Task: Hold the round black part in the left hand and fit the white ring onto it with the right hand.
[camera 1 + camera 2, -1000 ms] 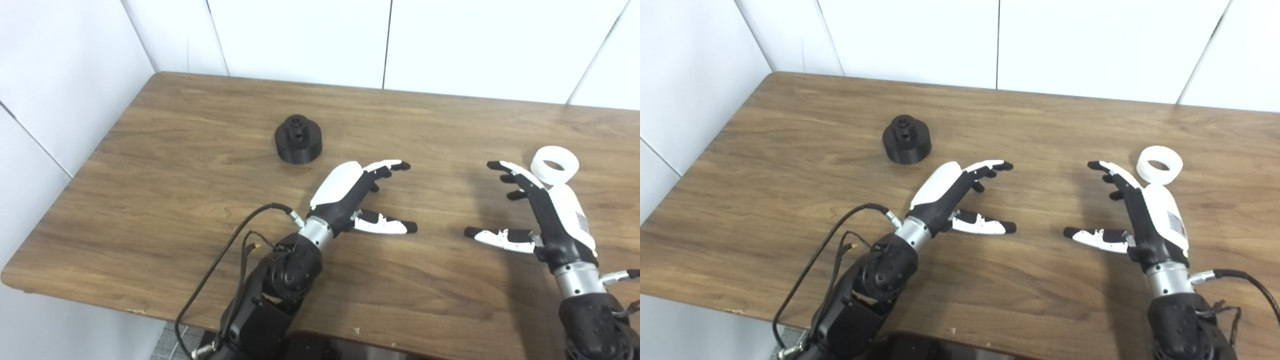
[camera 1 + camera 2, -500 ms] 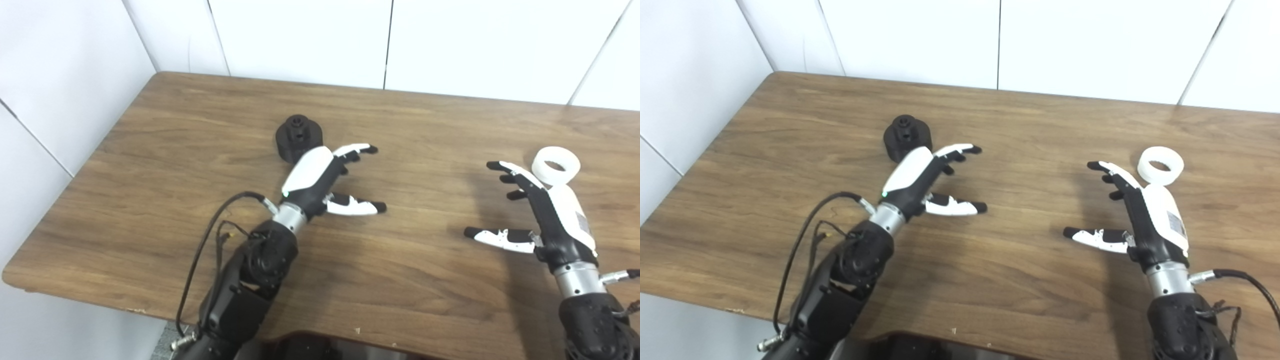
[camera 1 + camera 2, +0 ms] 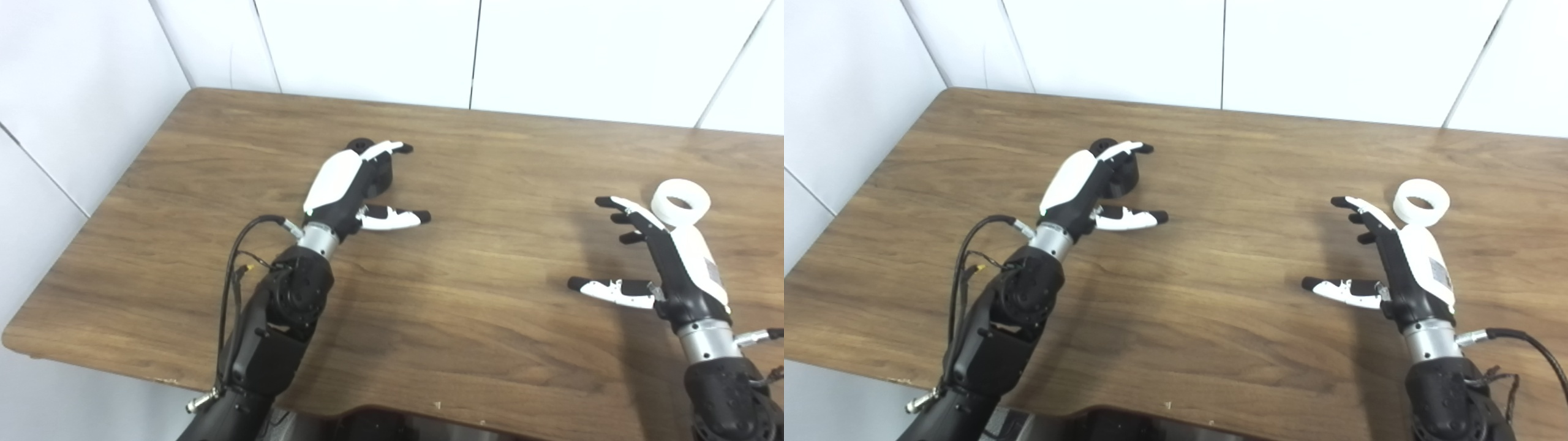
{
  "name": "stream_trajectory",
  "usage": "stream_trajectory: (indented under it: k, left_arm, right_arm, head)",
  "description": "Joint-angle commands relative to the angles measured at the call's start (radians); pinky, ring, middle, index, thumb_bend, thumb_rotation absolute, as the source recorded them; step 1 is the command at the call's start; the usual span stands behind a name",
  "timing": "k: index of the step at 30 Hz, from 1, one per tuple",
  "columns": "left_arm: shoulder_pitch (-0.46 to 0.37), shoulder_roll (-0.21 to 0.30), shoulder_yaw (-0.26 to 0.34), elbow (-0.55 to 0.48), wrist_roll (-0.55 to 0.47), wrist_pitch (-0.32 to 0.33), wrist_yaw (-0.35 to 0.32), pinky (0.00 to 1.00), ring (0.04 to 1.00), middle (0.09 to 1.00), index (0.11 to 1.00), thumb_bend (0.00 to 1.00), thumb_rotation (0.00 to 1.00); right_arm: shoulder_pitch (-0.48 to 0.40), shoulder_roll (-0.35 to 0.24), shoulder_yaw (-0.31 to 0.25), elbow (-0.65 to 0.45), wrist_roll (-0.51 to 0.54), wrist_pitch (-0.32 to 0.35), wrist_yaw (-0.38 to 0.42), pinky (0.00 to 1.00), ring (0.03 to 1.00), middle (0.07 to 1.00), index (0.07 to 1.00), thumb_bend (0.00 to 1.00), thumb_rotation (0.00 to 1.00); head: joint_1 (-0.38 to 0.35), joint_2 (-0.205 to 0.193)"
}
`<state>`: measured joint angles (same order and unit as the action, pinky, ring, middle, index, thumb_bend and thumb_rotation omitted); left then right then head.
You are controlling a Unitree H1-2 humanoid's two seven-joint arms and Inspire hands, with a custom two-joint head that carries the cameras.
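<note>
The round black part (image 3: 381, 172) stands on the wooden table (image 3: 490, 343), mostly hidden behind my left hand (image 3: 358, 187). That hand is open, its fingers stretched over the part's top and its thumb lying apart on the near right; I cannot tell whether it touches the part. The white ring (image 3: 680, 201) lies flat at the right side of the table. My right hand (image 3: 649, 257) hovers open just in front and left of the ring, fingers spread and thumb pointing left, holding nothing.
White wall panels (image 3: 367, 43) close off the table at the back and the left. The table's front edge (image 3: 147, 376) runs along the bottom of the view, with a black cable (image 3: 236, 257) looping beside my left forearm.
My left hand has moved up and to the left, from the middle of the table to over the black part, which it now largely covers. The right hand and the ring have stayed put.
</note>
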<state>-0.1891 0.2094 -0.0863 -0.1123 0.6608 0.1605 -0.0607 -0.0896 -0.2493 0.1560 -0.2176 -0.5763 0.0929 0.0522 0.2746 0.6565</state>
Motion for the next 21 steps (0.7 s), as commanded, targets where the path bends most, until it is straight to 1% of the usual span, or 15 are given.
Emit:
stream_trajectory:
  k: [1,4,8,12,14,18,21]
  left_arm:
    - [-0.05,0.029,0.024,-0.023,0.014,-0.019,0.054,0.72,0.872,0.913,0.827,0.87,0.35]
    - [-0.06,0.043,0.042,-0.033,0.017,-0.004,0.063,0.71,0.875,0.925,0.841,0.87,0.38]
    - [-0.075,0.055,0.069,-0.056,0.021,0.019,0.068,0.71,0.879,0.931,0.835,0.88,0.37]
    - [-0.091,0.082,0.088,-0.067,0.029,0.028,0.069,0.71,0.875,0.924,0.84,0.87,0.38]
    - [-0.097,0.091,0.093,-0.075,0.03,0.039,0.065,0.68,0.847,0.918,0.843,0.87,0.38]
    - [-0.104,0.1,0.094,-0.087,0.033,0.052,0.067,0.69,0.838,0.886,0.838,0.87,0.39]
    - [-0.106,0.108,0.097,-0.074,0.03,0.05,0.079,0.68,0.831,0.884,0.84,0.88,0.4]
  right_arm:
    - [-0.031,-0.002,-0.008,-0.018,-0.003,-0.034,-0.019,0.69,0.816,0.867,0.82,0.81,0.16]
    - [-0.031,-0.005,-0.01,-0.013,-0.003,-0.037,-0.022,0.69,0.815,0.867,0.821,0.81,0.17]
    - [-0.03,-0.006,-0.01,-0.011,-0.01,-0.035,-0.024,0.68,0.814,0.867,0.821,0.81,0.17]
    - [-0.029,0.001,-0.01,-0.008,-0.001,-0.038,-0.026,0.69,0.816,0.866,0.82,0.81,0.16]
    - [-0.029,0.005,-0.009,-0.008,0.0,-0.034,-0.025,0.69,0.816,0.866,0.819,0.81,0.16]
    - [-0.028,0.006,-0.005,-0.01,-0.006,-0.025,-0.021,0.68,0.819,0.872,0.823,0.81,0.17]
    - [-0.027,0.004,-0.004,-0.007,-0.009,-0.03,-0.024,0.68,0.819,0.873,0.824,0.8,0.18]
  head:
    - [0.0,0.001]
    - [0.004,0.001]
    - [0.005,-0.001]
    - [0.004,0.001]
    - [0.002,0.003]
    - [0.002,0.003]
    - [0.0,0.002]
